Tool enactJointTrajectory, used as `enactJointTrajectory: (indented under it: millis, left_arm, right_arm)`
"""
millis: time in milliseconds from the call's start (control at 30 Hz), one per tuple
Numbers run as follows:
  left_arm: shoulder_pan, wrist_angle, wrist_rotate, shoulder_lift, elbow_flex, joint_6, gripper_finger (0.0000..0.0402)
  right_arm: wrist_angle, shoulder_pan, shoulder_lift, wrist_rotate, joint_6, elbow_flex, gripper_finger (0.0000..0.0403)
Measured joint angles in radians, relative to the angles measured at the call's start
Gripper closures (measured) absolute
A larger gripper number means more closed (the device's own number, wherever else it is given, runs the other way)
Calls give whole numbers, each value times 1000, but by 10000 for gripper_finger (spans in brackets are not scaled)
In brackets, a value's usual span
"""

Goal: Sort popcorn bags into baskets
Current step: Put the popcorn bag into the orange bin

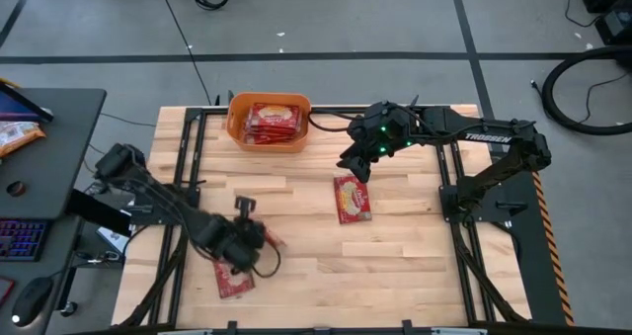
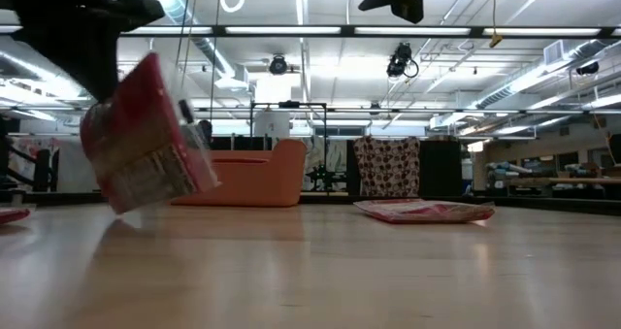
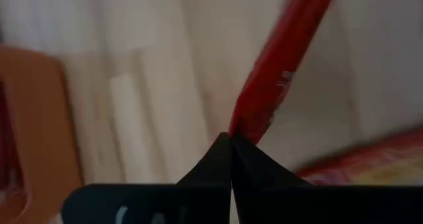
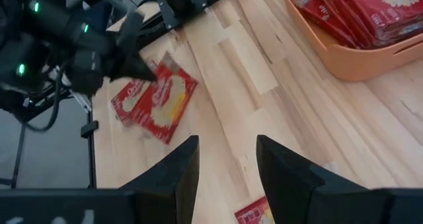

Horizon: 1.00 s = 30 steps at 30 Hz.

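pinching one popcorn bag [image 1: 269, 239] by its edge in the left hand [image 1: 259, 238], fingers pressed together on the foil, near-left over the tabletop [image 1: 415, 266]; hanging the bag tilted and clear of the wood, probably for carrying toward the orange basket [image 1: 269, 136] at the far edge. leaving another bag [image 1: 234, 279] flat just nearer, below that hand. hovering the right hand [image 4: 225, 159] with fingers spread and nothing between them, above a third bag [image 1: 352, 198] lying mid-table, likely lining up for the next pick. already holding several red packets [image 4: 360, 9] in the basket.
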Motion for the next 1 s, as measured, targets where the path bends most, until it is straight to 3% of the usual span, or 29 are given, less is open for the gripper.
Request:
enactJointTrajectory:
  millis: [200, 567, 733, 1000]
  left_arm:
    - [106, -40, -77, -146, -48, 35, 401]
    - [422, -3, -174, -343, -48, 317, 401]
    - [604, 131, -154, -369, -48, 538, 402]
    - [929, 394, 1, -351, -48, 862, 401]
  right_arm:
    - [-4, 0, 0, -4, 10, 0, 247]
    - [-2, 0, 0, 30, 11, 0, 247]
    - [4, 0, 0, 32, 11, 0, 247]
    - [3, 0, 0, 60, 17, 0, 247]
